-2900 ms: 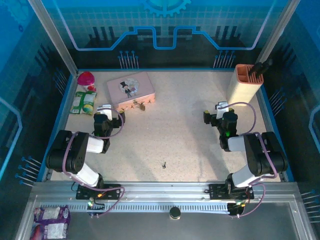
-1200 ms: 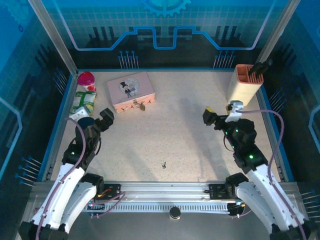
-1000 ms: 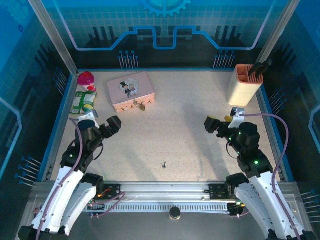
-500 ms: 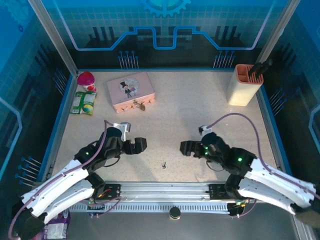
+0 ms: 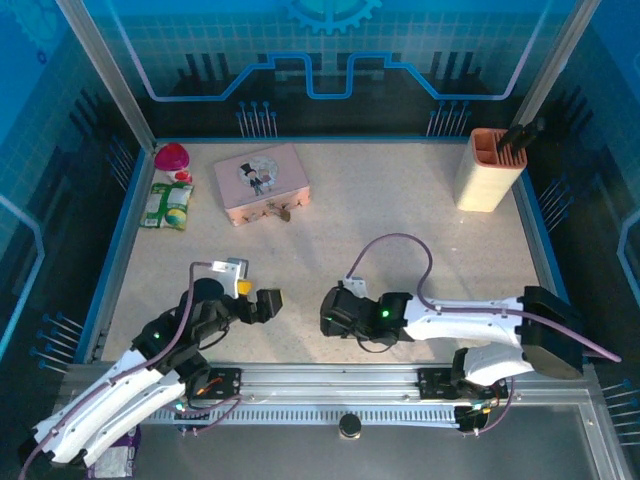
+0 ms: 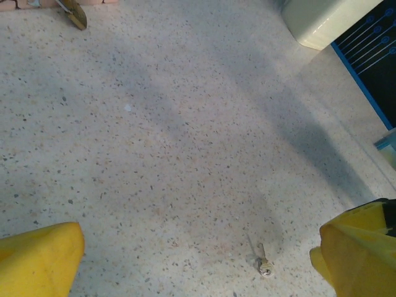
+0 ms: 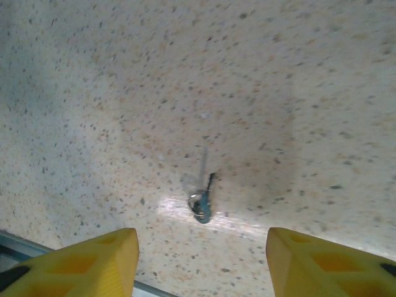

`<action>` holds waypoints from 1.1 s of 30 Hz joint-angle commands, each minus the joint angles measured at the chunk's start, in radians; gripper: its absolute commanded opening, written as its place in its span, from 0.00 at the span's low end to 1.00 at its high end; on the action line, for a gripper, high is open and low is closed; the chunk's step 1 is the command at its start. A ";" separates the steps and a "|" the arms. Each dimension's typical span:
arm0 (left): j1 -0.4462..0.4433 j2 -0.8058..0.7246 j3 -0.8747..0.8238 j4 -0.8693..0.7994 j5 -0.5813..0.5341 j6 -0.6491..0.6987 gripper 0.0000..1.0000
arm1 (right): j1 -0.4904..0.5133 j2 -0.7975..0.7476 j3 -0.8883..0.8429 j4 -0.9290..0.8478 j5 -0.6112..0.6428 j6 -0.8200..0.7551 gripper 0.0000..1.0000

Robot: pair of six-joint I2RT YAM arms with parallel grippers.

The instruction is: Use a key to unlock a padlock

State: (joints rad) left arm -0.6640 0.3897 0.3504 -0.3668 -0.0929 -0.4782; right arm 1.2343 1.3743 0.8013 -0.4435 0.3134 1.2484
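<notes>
The key (image 7: 203,201) lies flat on the speckled table, small and dark, its rounded head toward the near rail. My right gripper (image 7: 201,263) hovers just over it, open, with yellow fingers (image 7: 80,263) on either side and nothing between them. In the top view the right gripper (image 5: 328,315) sits at front centre. The left gripper (image 5: 268,303) is a short way to its left, also open. In the left wrist view the key (image 6: 263,263) lies right of centre, near the right yellow finger (image 6: 359,247). The brass padlock (image 5: 283,211) rests far back against the pink tin; the padlock (image 6: 74,11) is untouched.
The pink tin (image 5: 262,180) stands at the back left, with a green packet (image 5: 165,205) and a red-pink item (image 5: 172,157) beside it. A cream holder (image 5: 487,170) stands at the back right. The metal rail (image 5: 340,380) runs just in front of the key.
Both arms have swung from the sides of the table down to the front centre. The right gripper has moved left until it is over the key; the left has closed in from the left.
</notes>
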 commanded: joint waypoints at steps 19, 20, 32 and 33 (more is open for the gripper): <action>-0.006 -0.051 -0.061 0.064 0.003 0.029 0.99 | -0.005 0.166 0.021 0.040 -0.091 0.135 0.25; -0.005 -0.051 -0.061 0.065 0.008 0.029 0.99 | -0.005 0.170 0.015 0.046 -0.089 0.141 0.24; -0.006 -0.057 -0.062 0.059 0.017 0.023 0.99 | -0.006 0.190 -0.012 0.099 -0.076 0.141 0.20; -0.006 -0.058 -0.061 0.059 0.018 0.021 0.99 | -0.007 0.193 -0.013 0.102 -0.077 0.141 0.20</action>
State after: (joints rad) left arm -0.6640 0.3428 0.3035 -0.3302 -0.0963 -0.4683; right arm 1.2343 1.5467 0.8024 -0.3500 0.2249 1.3731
